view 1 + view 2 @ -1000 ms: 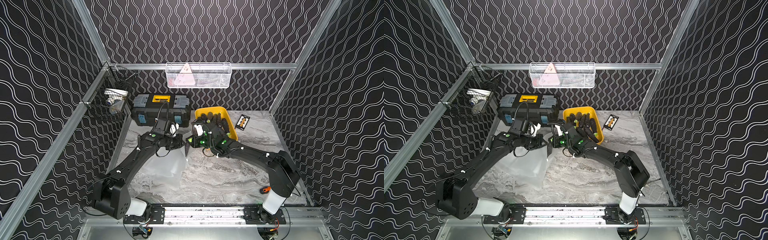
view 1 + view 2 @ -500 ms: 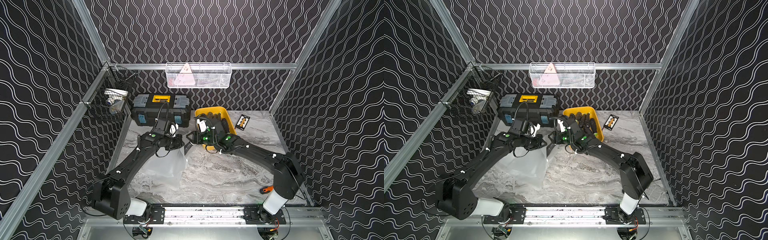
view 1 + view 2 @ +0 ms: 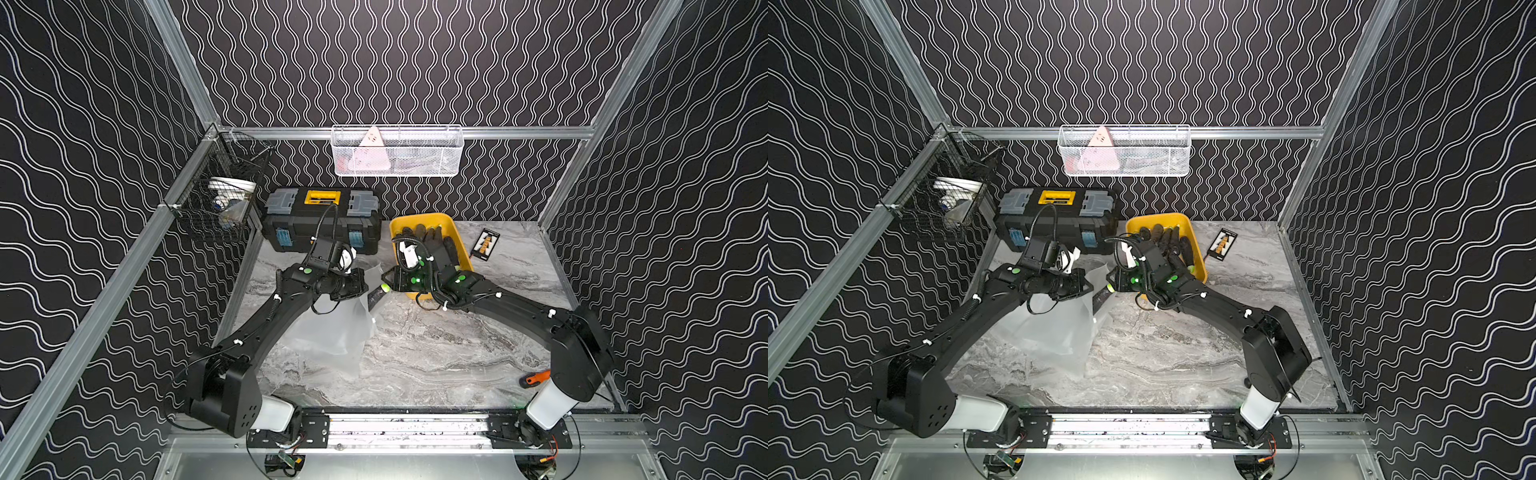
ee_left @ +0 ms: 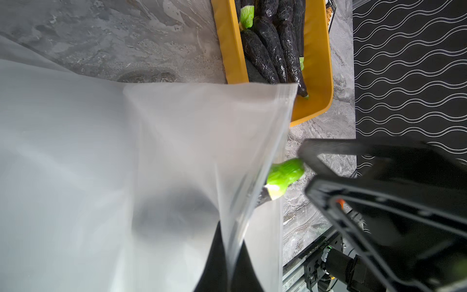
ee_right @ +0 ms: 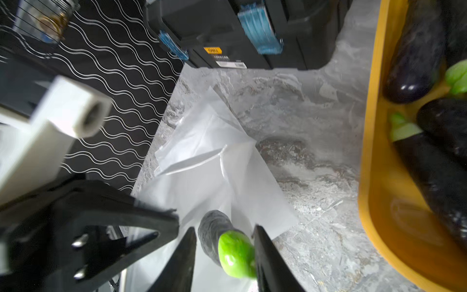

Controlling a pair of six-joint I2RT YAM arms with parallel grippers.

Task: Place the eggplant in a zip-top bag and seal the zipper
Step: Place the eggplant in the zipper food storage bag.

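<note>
A clear zip-top bag [image 3: 332,332] [image 3: 1054,328] lies on the marble table with its mouth lifted. My left gripper [image 3: 360,284] [image 4: 231,250] is shut on the bag's [image 4: 177,151] upper lip. A dark eggplant [image 3: 376,296] [image 3: 1100,296] with a green cap [image 4: 285,174] sits partly inside the mouth. My right gripper [image 3: 387,281] [image 5: 224,228] stands open around the cap [image 5: 236,252]. One finger [image 5: 265,252] touches the cap, and a gap shows beside the other.
A yellow bin [image 3: 419,217] holding several more eggplants [image 3: 432,241] stands just behind my right wrist. A black toolbox [image 3: 324,224] is at the back left. A black card [image 3: 485,245] lies back right, and an orange-handled tool [image 3: 536,378] front right. Wire baskets [image 3: 397,151] hang on the walls.
My right wrist has shifted slightly up and to the right by the bag's mouth. The eggplant stays at the opening. The left arm and bag have not visibly moved.
</note>
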